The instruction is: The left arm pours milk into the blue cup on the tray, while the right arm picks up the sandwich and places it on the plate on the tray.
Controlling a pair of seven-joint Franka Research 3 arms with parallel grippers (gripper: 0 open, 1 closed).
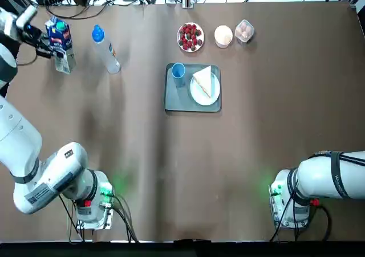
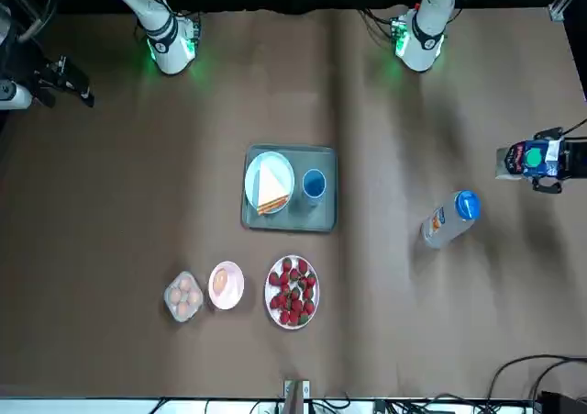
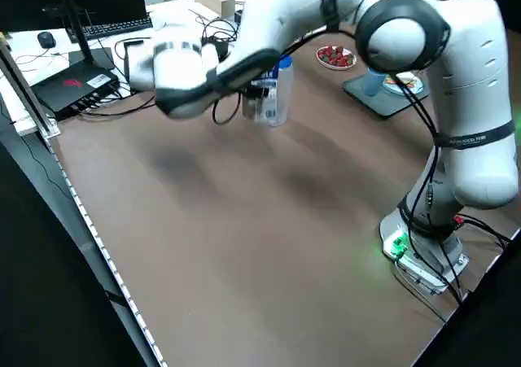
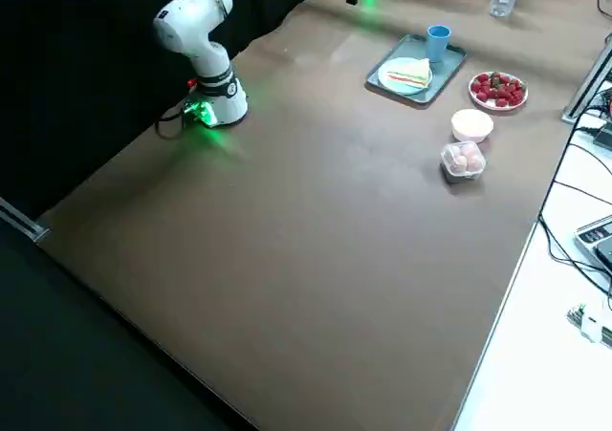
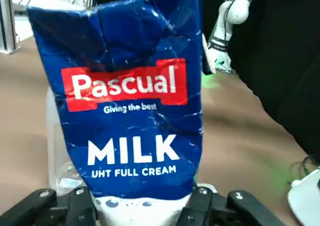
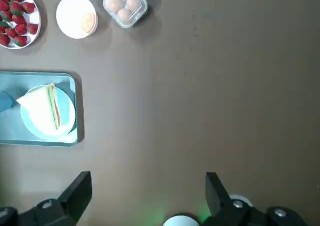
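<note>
Left hand [image 5: 145,203] far left, clasping milk [image 5: 135,110], likely for pouring; right hand [image 6: 149,188] at right, released: sandwich [image 1: 203,80] already on plate [image 1: 209,99].

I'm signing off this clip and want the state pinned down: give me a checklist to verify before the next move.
1. Left jaws closed on the milk, at the table's far left: ok.
2. Milk above the blue cup: not ok, well off to its left.
3. Blue cup upright on the tray: ok.
4. Sandwich on the plate: ok.
5. Right jaws empty, off by the table's right side: ok.
6. Milk in the cup: cannot tell.
</note>
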